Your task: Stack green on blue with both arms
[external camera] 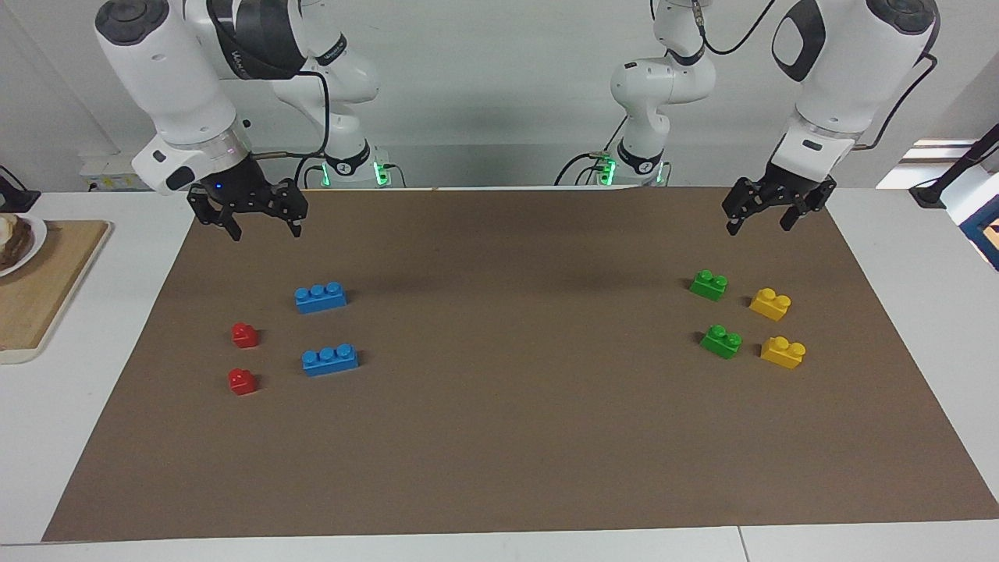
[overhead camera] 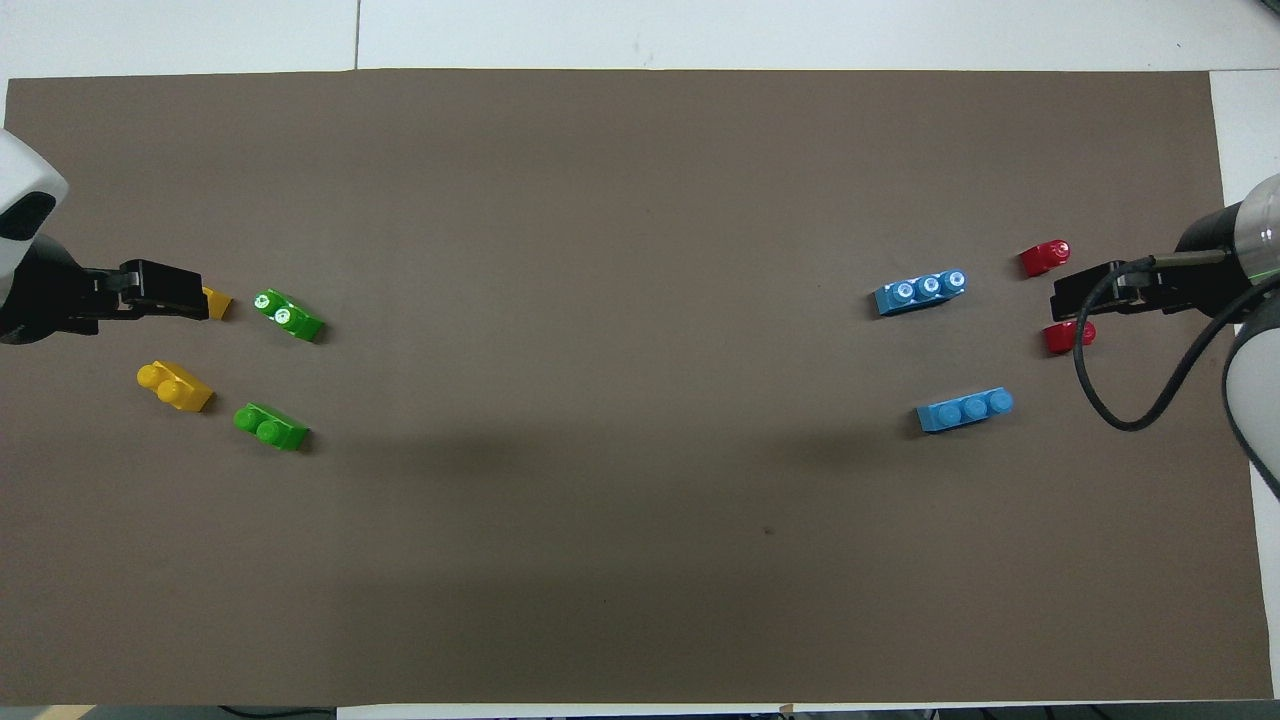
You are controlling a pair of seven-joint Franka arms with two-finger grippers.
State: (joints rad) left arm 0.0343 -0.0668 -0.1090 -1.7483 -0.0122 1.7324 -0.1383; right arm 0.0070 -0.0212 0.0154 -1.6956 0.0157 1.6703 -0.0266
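Note:
Two green bricks lie on the brown mat toward the left arm's end: one [external camera: 709, 285] [overhead camera: 271, 427] nearer to the robots, the other [external camera: 721, 341] [overhead camera: 288, 314] farther. Two blue bricks lie toward the right arm's end: one [external camera: 321, 297] [overhead camera: 965, 410] nearer, the other [external camera: 330, 360] [overhead camera: 921, 293] farther. My left gripper [external camera: 757, 224] [overhead camera: 200, 290] hangs open and empty in the air, over the mat near the green and yellow bricks. My right gripper [external camera: 265, 229] [overhead camera: 1062, 296] hangs open and empty over the mat near the blue and red bricks.
Two yellow bricks [external camera: 770, 304] [external camera: 783, 352] lie beside the green ones; in the overhead view the left gripper partly covers one [overhead camera: 216, 303]. Two small red bricks [external camera: 245, 335] [external camera: 242, 382] lie beside the blue ones. A wooden board [external camera: 47, 281] lies off the mat at the right arm's end.

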